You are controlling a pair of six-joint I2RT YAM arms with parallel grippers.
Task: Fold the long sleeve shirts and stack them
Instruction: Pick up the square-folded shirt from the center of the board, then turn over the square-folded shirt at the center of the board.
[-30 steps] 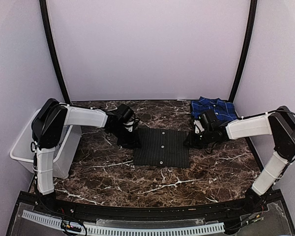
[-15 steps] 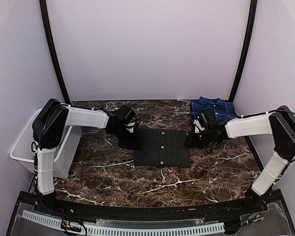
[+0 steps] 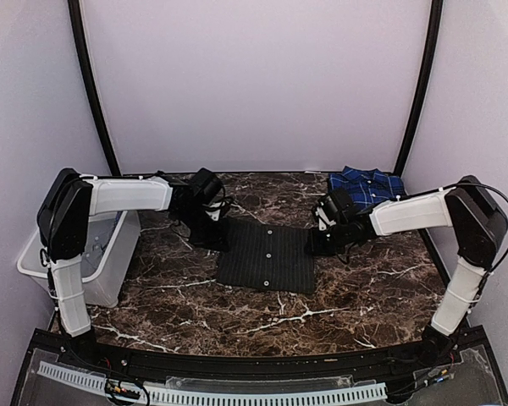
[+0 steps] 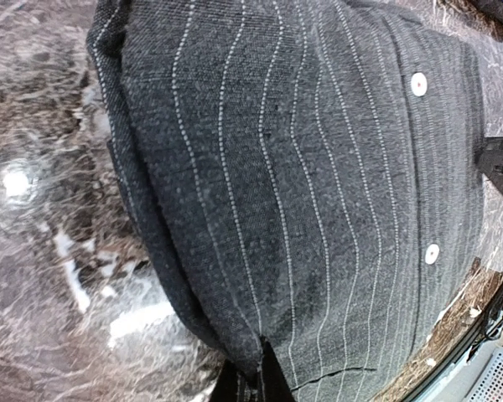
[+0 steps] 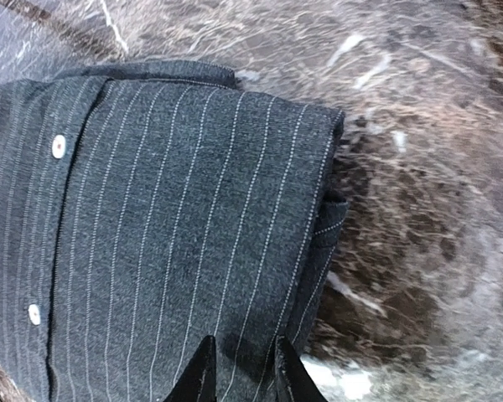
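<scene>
The black pinstriped shirt (image 3: pixel 267 258) lies folded into a rectangle on the marble table, white buttons up. My left gripper (image 3: pixel 213 239) is at its far left corner. In the left wrist view that gripper (image 4: pixel 253 381) is shut, pinching the folded edge of the shirt (image 4: pixel 302 193). My right gripper (image 3: pixel 316 243) is at the shirt's right edge. In the right wrist view its fingers (image 5: pixel 241 373) stand a little apart, closed on the thick folded edge of the shirt (image 5: pixel 176 218). The blue-and-navy plaid shirt (image 3: pixel 368 186) sits folded at the far right corner.
A white plastic bin (image 3: pixel 93 262) hangs off the table's left side beside the left arm. Dark brown marble table (image 3: pixel 237 321) stretches in front of the shirt. Black frame posts (image 3: pixel 91 85) rise at both back corners.
The left gripper has closed on the shirt's edge. Both grippers and the black shirt have shifted to the left across the table.
</scene>
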